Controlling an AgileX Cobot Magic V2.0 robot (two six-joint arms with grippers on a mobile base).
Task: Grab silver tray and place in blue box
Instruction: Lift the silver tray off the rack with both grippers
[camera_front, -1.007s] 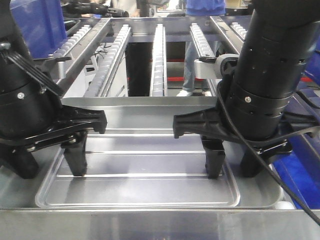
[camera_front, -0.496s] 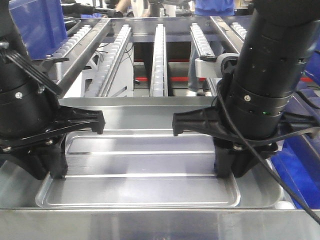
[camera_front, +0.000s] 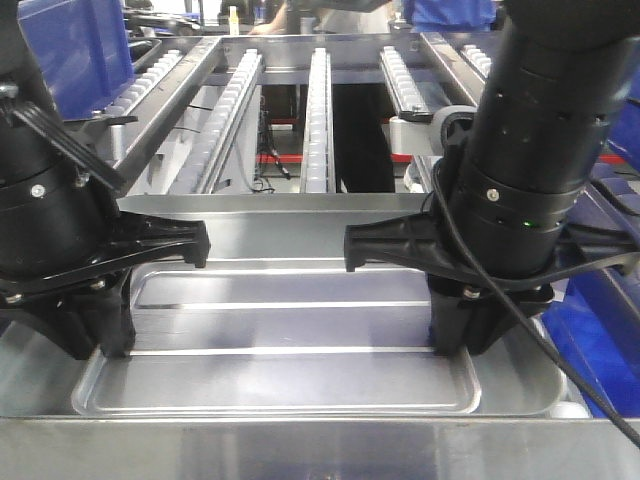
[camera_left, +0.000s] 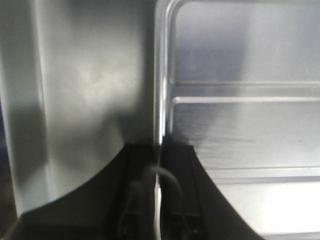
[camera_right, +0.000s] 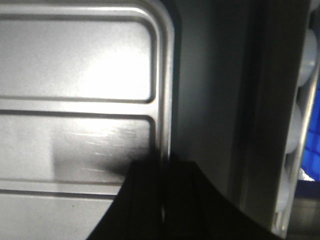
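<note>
The silver tray (camera_front: 290, 375) lies flat inside a larger, deeper silver pan (camera_front: 300, 225). My left gripper (camera_front: 110, 340) is shut on the tray's left rim. In the left wrist view the thin rim runs between the black fingers of that gripper (camera_left: 159, 152), with the tray (camera_left: 250, 130) to the right. My right gripper (camera_front: 460, 340) is shut on the tray's right rim. The right wrist view shows that gripper (camera_right: 164, 170) pinching the rim of the tray (camera_right: 75, 65). A blue wall at the right edge (camera_front: 595, 335) may be the blue box; most of it is out of view.
The pan's sloping walls (camera_left: 90, 90) (camera_right: 210, 100) close in on the tray on both sides. Roller conveyor rails (camera_front: 318, 120) run away behind the pan. A blue bin (camera_front: 75, 50) stands at the back left. A metal ledge (camera_front: 300, 445) crosses the front.
One second ago both grippers stood open, fingers astride the tray's side rims. They had closed on the rims by half a second ago. The grippers and tray have not moved since.
</note>
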